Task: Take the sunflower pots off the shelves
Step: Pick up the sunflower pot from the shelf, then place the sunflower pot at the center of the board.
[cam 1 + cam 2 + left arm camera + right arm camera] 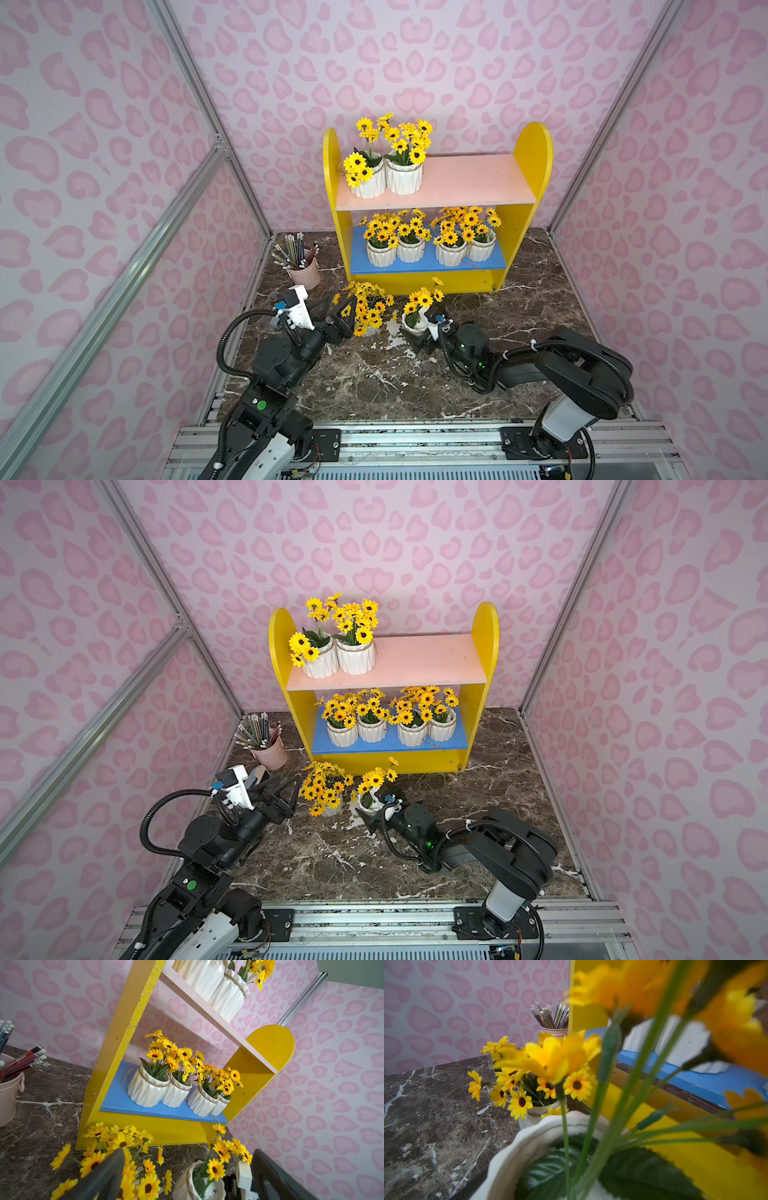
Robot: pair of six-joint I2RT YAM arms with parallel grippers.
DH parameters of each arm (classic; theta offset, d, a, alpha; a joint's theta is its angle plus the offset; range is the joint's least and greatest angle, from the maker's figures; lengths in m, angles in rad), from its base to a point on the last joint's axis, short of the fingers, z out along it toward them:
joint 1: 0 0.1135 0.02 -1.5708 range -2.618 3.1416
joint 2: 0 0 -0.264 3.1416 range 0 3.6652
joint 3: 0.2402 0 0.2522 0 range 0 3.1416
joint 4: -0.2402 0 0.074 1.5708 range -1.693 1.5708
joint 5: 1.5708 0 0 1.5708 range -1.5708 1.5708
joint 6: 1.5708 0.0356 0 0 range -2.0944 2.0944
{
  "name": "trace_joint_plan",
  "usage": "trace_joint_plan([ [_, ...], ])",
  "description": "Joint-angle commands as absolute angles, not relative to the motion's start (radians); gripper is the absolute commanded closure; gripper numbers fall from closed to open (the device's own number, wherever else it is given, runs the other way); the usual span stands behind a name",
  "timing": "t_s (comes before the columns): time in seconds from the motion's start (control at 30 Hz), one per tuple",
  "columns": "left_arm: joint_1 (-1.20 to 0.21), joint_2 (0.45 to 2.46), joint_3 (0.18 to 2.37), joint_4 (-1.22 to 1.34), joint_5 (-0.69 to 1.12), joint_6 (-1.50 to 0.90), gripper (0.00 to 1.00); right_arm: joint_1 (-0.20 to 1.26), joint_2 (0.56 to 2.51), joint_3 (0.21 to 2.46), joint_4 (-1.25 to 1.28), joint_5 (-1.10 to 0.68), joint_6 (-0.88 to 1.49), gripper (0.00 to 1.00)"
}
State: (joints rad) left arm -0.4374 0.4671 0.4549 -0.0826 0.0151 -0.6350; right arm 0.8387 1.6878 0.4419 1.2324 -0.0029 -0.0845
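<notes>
Setting: a top view looks down on a dark marble-patterned table (374, 386) enclosed by walls (415, 62) printed with pink heart shapes.
Shelves: the shelves (534, 160) stand at the table's 12 o'clock edge. They have yellow round-topped sides, a pale pink upper board (469, 178) and a blue lower board (361, 267).
Upper board: two white ribbed sunflower pots touch at its 9 o'clock end, an outer pot (369, 188) and an inner pot (404, 179).
Lower board: a row of four pots (410, 251) fills most of it.
Off the shelves: a bushy pot stands on the table just at 6 o'clock of the shelves and, at its 3 o'clock, there is a sparse pot (415, 325).
Left gripper: the left gripper (189, 1150) extends from 7 o'clock with its fingers spread wide and holds nothing. One finger overlaps the bushy pot's blooms.
Right gripper: the right gripper (423, 330) extends from 5 o'clock. Its jaws sit either side of the sparse pot, and I cannot tell whether they press it.
Bystander: a pink cup (306, 275) of pencils stands at 10 o'clock.
Writing: white lettering runs along a red pencil (22, 1059), too small to read.
</notes>
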Motion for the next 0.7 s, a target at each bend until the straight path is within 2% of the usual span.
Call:
trace_joint_plan([
  [0.0, -0.437, 0.481, 0.466, -0.03, -0.004, -0.639, 0.03, 0.848, 1.756, 0.483, 1.468, -0.005, -0.095, 1.0],
  [0.1, -0.438, 0.495, 0.472, -0.021, -0.016, -0.64, 0.03, 0.847, 1.825, 0.501, 1.53, 0.037, -0.108, 1.0],
  [0.37, -0.437, 0.542, 0.51, -0.024, -0.039, -0.6, 0.04, 0.827, 1.999, 0.541, 1.659, -0.001, -0.093, 1.0],
  [0.67, -0.437, 0.576, 0.511, -0.003, -0.049, -0.601, 0.04, 0.826, 2.119, 0.614, 1.664, -0.032, -0.072, 1.0],
])
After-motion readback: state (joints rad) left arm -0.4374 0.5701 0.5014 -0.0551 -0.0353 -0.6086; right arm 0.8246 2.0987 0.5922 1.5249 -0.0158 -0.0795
